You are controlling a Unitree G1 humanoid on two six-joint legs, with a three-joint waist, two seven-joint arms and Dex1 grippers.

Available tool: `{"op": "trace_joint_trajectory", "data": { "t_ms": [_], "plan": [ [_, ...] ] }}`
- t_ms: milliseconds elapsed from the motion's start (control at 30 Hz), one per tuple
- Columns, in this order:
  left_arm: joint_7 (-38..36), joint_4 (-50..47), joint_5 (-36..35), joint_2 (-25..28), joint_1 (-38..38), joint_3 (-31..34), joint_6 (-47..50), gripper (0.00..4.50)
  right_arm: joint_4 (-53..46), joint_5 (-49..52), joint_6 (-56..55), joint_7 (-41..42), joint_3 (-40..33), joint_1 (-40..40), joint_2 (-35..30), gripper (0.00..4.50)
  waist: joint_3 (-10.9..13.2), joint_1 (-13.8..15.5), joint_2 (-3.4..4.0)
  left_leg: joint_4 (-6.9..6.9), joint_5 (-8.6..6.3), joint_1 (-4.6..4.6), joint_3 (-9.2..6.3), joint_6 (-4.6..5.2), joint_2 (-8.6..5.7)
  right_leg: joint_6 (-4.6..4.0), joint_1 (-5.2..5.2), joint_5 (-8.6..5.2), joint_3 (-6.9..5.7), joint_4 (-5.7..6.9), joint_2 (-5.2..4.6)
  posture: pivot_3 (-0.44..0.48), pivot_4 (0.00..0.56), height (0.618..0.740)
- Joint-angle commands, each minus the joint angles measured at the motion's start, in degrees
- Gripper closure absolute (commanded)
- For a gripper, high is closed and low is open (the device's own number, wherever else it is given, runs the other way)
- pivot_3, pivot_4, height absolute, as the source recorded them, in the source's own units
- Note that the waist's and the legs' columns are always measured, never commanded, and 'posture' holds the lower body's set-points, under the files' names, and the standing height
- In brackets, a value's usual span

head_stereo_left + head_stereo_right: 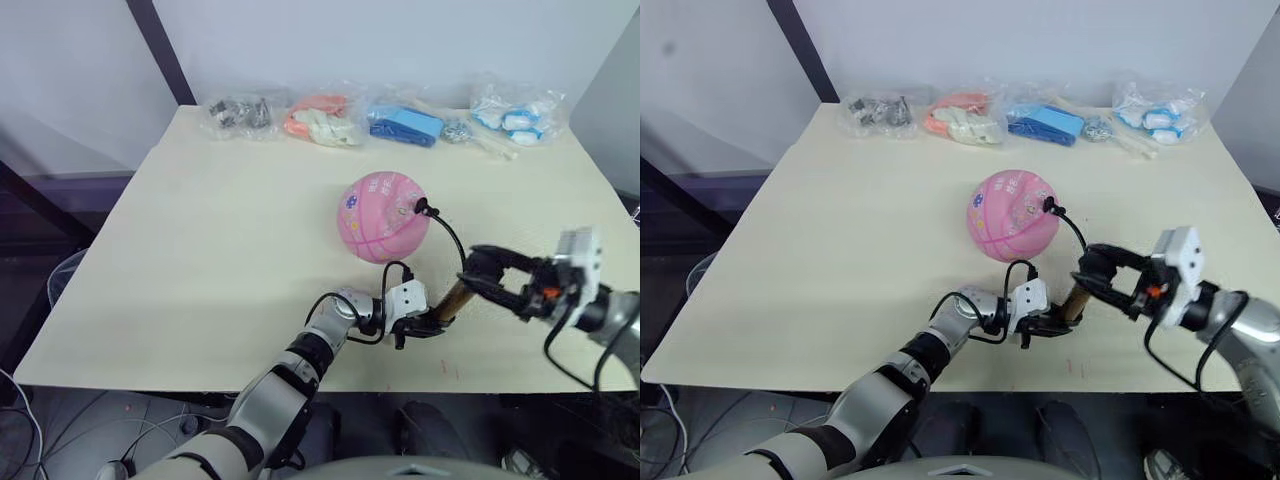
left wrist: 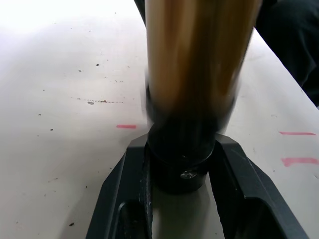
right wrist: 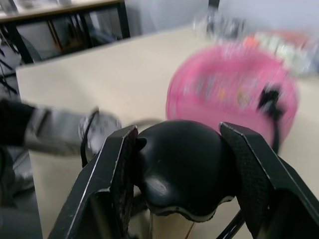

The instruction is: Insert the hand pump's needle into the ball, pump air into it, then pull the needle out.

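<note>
The pink ball rests mid-table. The needle's black fitting sits against the ball's right side; the pin itself is hidden. A thin black hose curves from it down to the hand pump, which stands tilted near the table's front edge. My left gripper is shut on the pump's black lower end cap, under the bronze barrel. My right gripper is shut on the black handle at the top, with the ball just beyond it.
Several clear bags of small items line the table's far edge: grey parts, orange and white pieces, blue pieces, blue-white ones. Small red marks dot the tabletop near the front edge.
</note>
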Motion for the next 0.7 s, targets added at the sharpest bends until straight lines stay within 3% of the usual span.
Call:
{"op": "trace_joint_trajectory", "data": {
  "t_ms": [33,233,467,700],
  "plan": [
    [-0.1,2.9,2.1,0.6,1.6,-1.4,1.6,3.42,-3.7,7.9,3.0,0.3,-7.2,-2.6,-2.9,2.38,0.1,0.1,0.06,0.0,0.0,-0.02,-0.01,0.0,0.0,0.0,0.0,0.0,-0.02,0.0,0.0,0.0,0.15,0.74],
    [0.1,3.7,2.3,0.0,1.1,-1.5,1.4,3.42,-2.3,18.0,8.1,-1.8,-16.2,-9.9,-9.3,2.38,0.2,0.3,0.24,0.03,-0.01,-0.05,0.06,0.03,-0.01,0.01,0.0,0.0,0.0,-0.02,-0.06,0.0,0.15,0.74],
    [0.1,4.2,2.6,0.0,1.0,-1.6,1.1,3.42,-0.4,23.4,12.6,-2.1,-20.5,-14.1,-14.2,2.38,0.3,0.5,0.26,0.03,-0.04,-0.11,0.05,0.07,-0.01,0.01,-0.03,0.0,-0.03,-0.04,-0.07,0.0,0.15,0.74],
    [0.5,4.5,2.6,-0.3,1.0,-1.6,1.1,3.42,-3.7,18.0,12.8,-1.6,-14.4,-9.3,-11.2,2.38,0.3,0.7,0.28,0.04,-0.05,-0.11,0.07,0.09,-0.01,0.01,-0.03,0.0,-0.02,-0.03,-0.08,0.0,0.15,0.74]
  ]
}}
